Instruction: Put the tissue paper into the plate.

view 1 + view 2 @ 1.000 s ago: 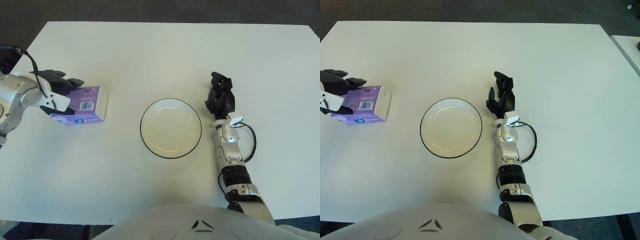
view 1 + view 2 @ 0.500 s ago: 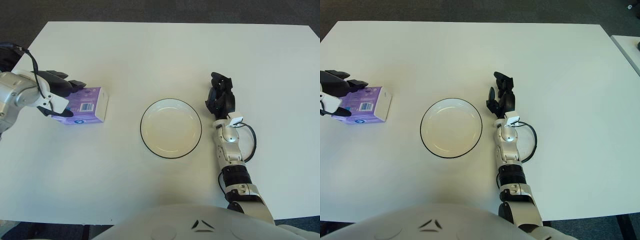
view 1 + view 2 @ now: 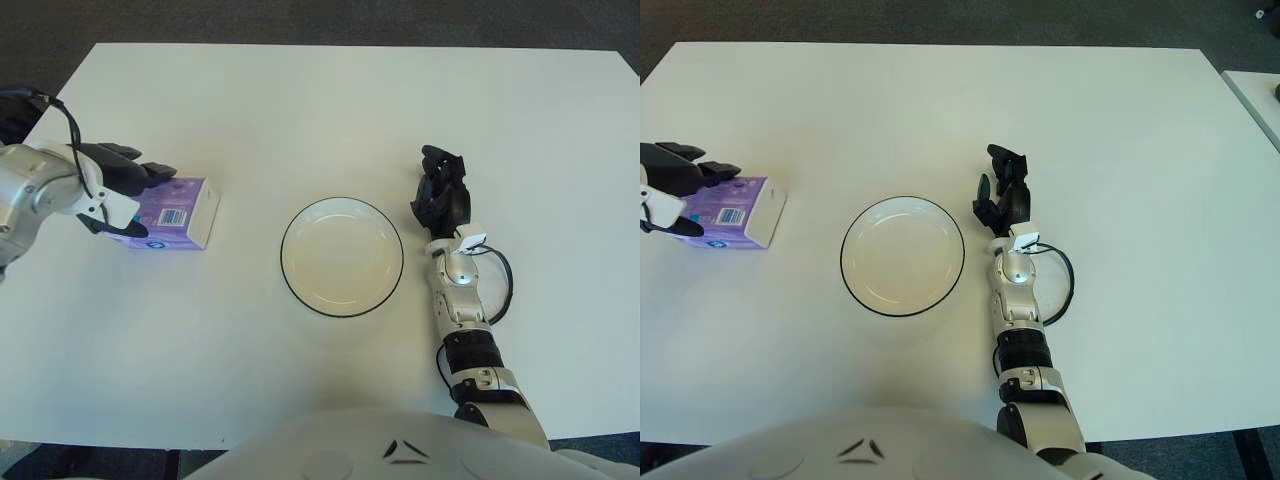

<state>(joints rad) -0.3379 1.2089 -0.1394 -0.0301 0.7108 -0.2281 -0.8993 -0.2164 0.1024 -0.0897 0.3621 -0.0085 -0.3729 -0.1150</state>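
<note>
Tissue pack [image 3: 168, 212] lies on table [image 3: 320, 100] left of plate [image 3: 342, 256], our left hand [image 3: 112, 185] fingers clasped around its outer end; we judge a firm, level grip before lifting matters; right hand [image 3: 440, 195] idles beside plate.

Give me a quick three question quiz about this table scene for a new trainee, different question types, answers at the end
1. True or false: the tissue pack already lies in the plate.
2. Which hand is at the tissue pack? A) left hand B) right hand
3. Fill in: the right hand rests on the table just to the robot's ____ of the plate.

Key:
1. False; it lies on the table, to the robot's left of the empty plate.
2. A.
3. right.
</note>
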